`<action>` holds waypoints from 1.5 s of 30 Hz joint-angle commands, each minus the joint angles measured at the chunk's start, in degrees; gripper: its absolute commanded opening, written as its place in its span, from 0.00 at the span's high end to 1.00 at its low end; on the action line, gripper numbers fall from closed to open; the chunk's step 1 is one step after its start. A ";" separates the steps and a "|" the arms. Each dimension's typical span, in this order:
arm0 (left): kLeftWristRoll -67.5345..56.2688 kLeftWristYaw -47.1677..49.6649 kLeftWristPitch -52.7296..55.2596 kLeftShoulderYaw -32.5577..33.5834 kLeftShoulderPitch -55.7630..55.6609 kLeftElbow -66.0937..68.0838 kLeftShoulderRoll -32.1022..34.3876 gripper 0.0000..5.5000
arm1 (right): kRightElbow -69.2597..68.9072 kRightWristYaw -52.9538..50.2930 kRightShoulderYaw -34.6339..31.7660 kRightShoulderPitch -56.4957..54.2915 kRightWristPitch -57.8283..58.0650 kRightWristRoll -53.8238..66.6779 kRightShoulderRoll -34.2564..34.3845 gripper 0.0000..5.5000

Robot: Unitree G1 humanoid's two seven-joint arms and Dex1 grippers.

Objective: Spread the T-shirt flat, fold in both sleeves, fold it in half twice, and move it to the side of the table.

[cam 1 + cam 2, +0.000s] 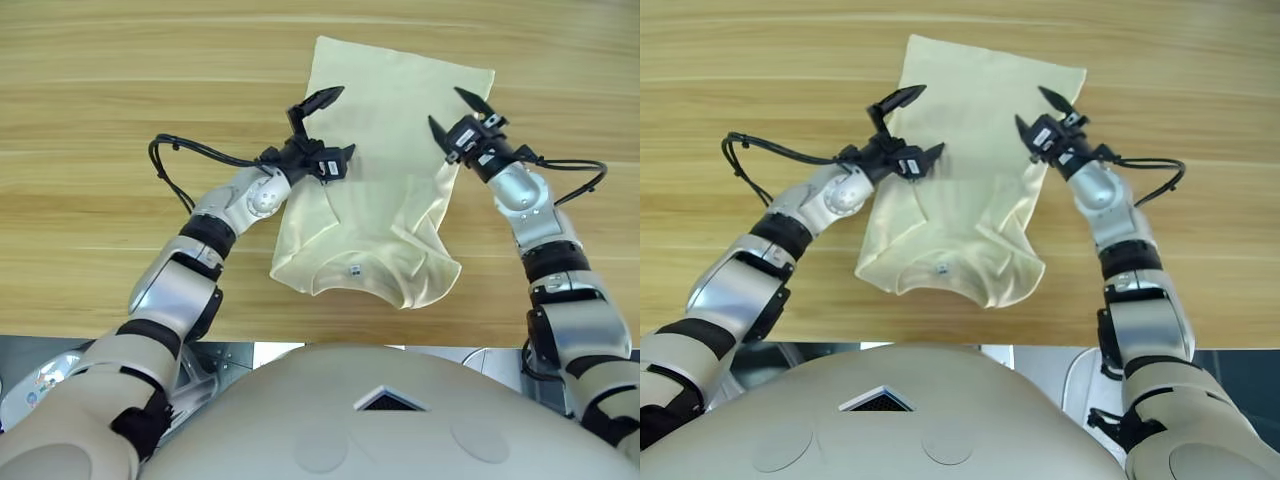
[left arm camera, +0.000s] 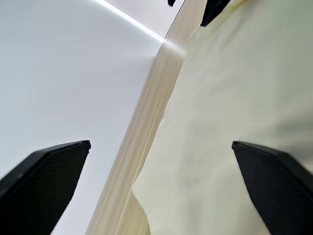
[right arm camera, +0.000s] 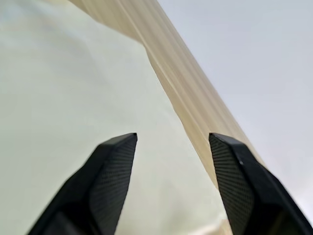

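T-shirt lying centre frame on counter, collar toward lower edge, sleeves apparently folded inward. Left tool and right tool hovering spread, empty, over side edges. Judged step: first half-fold; next move requiring gripping both edges.
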 commanded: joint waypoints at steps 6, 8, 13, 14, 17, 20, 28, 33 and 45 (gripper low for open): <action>-1.28 -1.98 5.43 -0.10 23.01 -18.30 9.40 0.02 | -2.76 -3.17 -2.25 0.46 -1.76 3.36 1.00 0.51; -1.96 -2.48 7.62 0.29 26.16 -23.15 9.32 0.02 | -9.80 -1.41 -2.71 3.98 -0.96 5.73 1.50 0.51; -5.27 -2.84 13.13 1.43 32.79 -30.49 7.04 0.02 | -33.19 6.78 0.06 19.07 4.40 11.06 1.85 0.51; -5.75 -2.59 14.31 1.61 34.22 -31.12 6.57 0.02 | -36.28 9.12 0.29 22.04 4.20 11.68 0.01 0.51; -7.42 -2.22 15.69 1.85 37.62 -32.96 5.13 0.02 | -40.02 16.81 -2.15 29.64 0.53 15.30 -7.91 0.51; -7.95 -1.06 14.43 3.22 35.70 -35.81 4.42 0.02 | -33.83 18.88 -4.63 30.10 -4.08 15.75 -11.91 0.51; -6.20 -2.80 8.16 6.13 17.99 -37.28 6.26 0.02 | -20.21 11.53 -7.50 20.91 -7.71 14.37 -6.38 0.51; -8.38 -7.97 2.71 3.41 4.38 -21.26 2.02 0.02 | -20.24 11.94 -5.41 22.42 -9.51 12.89 -4.64 0.51; -3.97 -20.02 -7.64 -7.36 -6.12 10.89 -5.48 0.02 | -16.31 10.42 -4.89 17.68 -8.74 11.34 -2.30 0.51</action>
